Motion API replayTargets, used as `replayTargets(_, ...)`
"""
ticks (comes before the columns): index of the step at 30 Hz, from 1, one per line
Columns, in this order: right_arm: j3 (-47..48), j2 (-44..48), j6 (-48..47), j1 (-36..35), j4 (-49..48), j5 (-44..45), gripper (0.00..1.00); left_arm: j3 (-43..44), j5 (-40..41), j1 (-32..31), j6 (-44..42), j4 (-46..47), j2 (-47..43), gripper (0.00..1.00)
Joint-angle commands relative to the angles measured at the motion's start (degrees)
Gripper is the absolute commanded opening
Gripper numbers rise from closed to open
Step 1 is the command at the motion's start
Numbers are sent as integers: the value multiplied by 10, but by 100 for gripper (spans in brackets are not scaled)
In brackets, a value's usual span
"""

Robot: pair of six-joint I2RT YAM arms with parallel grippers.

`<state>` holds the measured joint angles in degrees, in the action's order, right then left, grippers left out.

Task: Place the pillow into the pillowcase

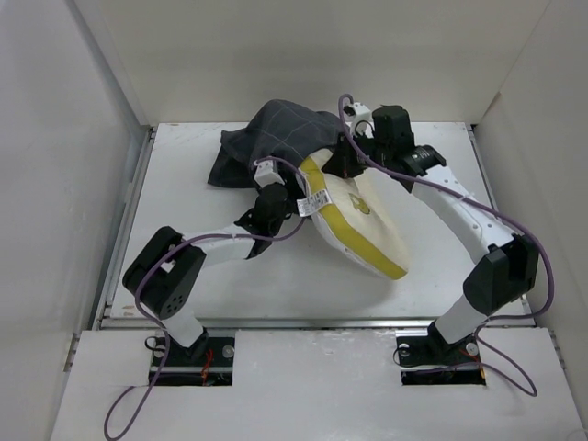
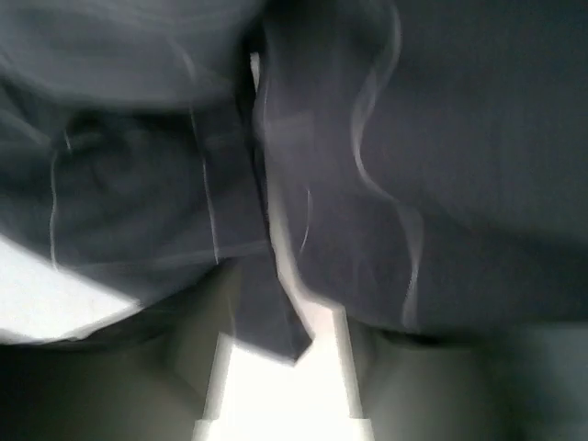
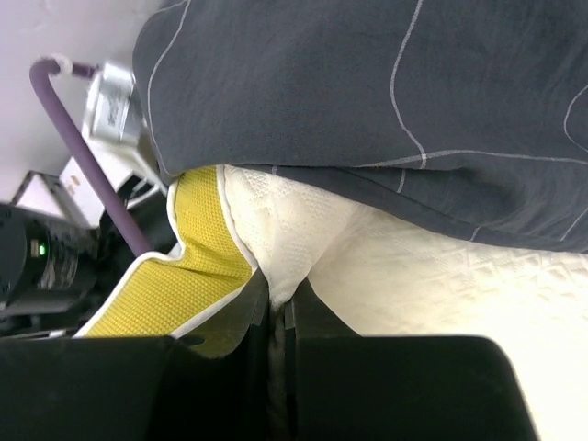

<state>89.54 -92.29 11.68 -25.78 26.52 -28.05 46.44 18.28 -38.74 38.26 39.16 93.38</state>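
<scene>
Hiding 1 end of the pillow [image 1: 363, 220], the pillowcase [image 1: 276, 133] leaves left gripper [image 1: 268, 179] jaws unreadable; right gripper [image 3: 278, 303] clamps pillow.

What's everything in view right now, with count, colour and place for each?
pillow: one, cream with yellow band, mid-table, far end under the pillowcase
pillowcase: one, dark grey with light grid, far side of table, draped over the pillow's far end
tag: one, white, at the pillow's left edge
table: one, white, under everything
walls: white, left, back and right of table
cables: purple, along both arms
arms: two, white with black joints, reaching from the near edge
left gripper: one, black, at the pillowcase; blurred, open or shut unclear
right gripper: one, black, shut on the pillow's edge
</scene>
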Motion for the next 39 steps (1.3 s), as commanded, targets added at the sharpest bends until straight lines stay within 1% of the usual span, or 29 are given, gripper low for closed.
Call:
replayTargets(1, 53, 23, 17, -5, -77, -75, 0, 38, 25, 18, -16, 78, -1, 37)
replayTargets(2, 38, 23, 17, -5, -96, -51, 0, 44, 14, 18, -35, 79, -1, 17)
replayTargets(3, 31, 16, 17, -5, -110, -33, 0, 44, -17, 18, -35, 73, -1, 0)
replayTargets(4, 25, 16, 17, -5, -124, -15, 0, 51, -42, 18, -42, 68, -8, 0)
replayTargets(5, 20, 7, 17, -12, -139, 36, 0, 44, -74, 18, -52, 81, -14, 0)
replayTargets(7, -12, 1, 17, -29, -217, 109, 0, 29, -168, 10, -71, 88, -40, 0)
replayTargets(8, -26, 1, 17, -37, -249, 160, 0, 13, -199, -4, -78, 88, -51, 0)
replayTargets(9, -48, 1, 17, -55, -308, 259, 0, 6, -222, -10, -79, 80, -64, 0)
replayTargets(10, -57, -7, 17, -64, -334, 311, 0, 0, -268, -17, -79, 69, -76, 0)
replayTargets(12, -70, -13, -3, -82, -381, 412, 0, -33, -308, -31, -59, 51, -119, 0)
replayTargets(13, -98, -13, -16, -88, -453, 436, 0, -47, -357, -31, -51, 51, -135, 0)
replayTargets(15, -132, -19, -51, -102, -537, 491, 0, -83, -380, -45, -35, 31, -185, 0)
replayTargets(17, -168, -25, -66, -102, -640, 526, 0, -89, -369, -55, -42, -16, -218, 0)
replayTargets(19, -176, -32, -73, -107, -682, 565, 0, -82, -369, -62, -76, -97, -260, 0)
replayTargets(21, -176, -55, -109, -118, -715, 613, 0, -67, -392, -67, -103, -147, -285, 0)
replayTargets(23, -205, -75, -148, -138, -806, 667, 0, -67, -423, -67, -140, -193, -290, 0)
replayTargets(25, -230, -104, -172, -161, -829, 667, 0, -67, -466, -67, -146, -200, -303, 0)
replayTargets(26, -230, -115, -172, -169, -829, 662, 0, -67, -467, -67, -146, -200, -303, 0)
replayTargets(28, -219, -147, -160, -182, -767, 640, 0, -72, -467, -67, -139, -205, -308, 0)
replayTargets(29, -210, -155, -154, -189, -739, 629, 2, -72, -467, -67, -139, -222, -308, 0)
replayTargets(30, -192, -160, -144, -195, -686, 596, 7, -72, -456, -67, -139, -236, -308, 0)
replayTargets(32, -180, -160, -113, -195, -641, 554, 17, -52, -415, -67, -133, -272, -308, 0)
replayTargets(33, -174, -154, -104, -195, -622, 530, 32, -43, -395, -67, -133, -323, -308, 10)
replayTargets(34, -174, -144, -104, -195, -592, 512, 44, -33, -359, -67, -128, -350, -308, 70)
replayTargets(35, -174, -121, -104, -195, -574, 489, 57, -23, -344, -67, -128, -375, -308, 100)
replayTargets(36, -174, -107, -104, -188, -548, 475, 67, -7, -329, -67, -128, -419, -314, 100)
replayTargets(37, -162, -94, -104, -181, -480, 423, 81, 1, -316, -67, -128, -441, -320, 100)
replayTargets(38, -155, -71, -104, -174, -445, 388, 87, 6, -290, -67, -128, -459, -327, 100)
replayTargets(39, -147, -63, -92, -166, -410, 363, 87, 11, -275, -67, -128, -476, -347, 100)
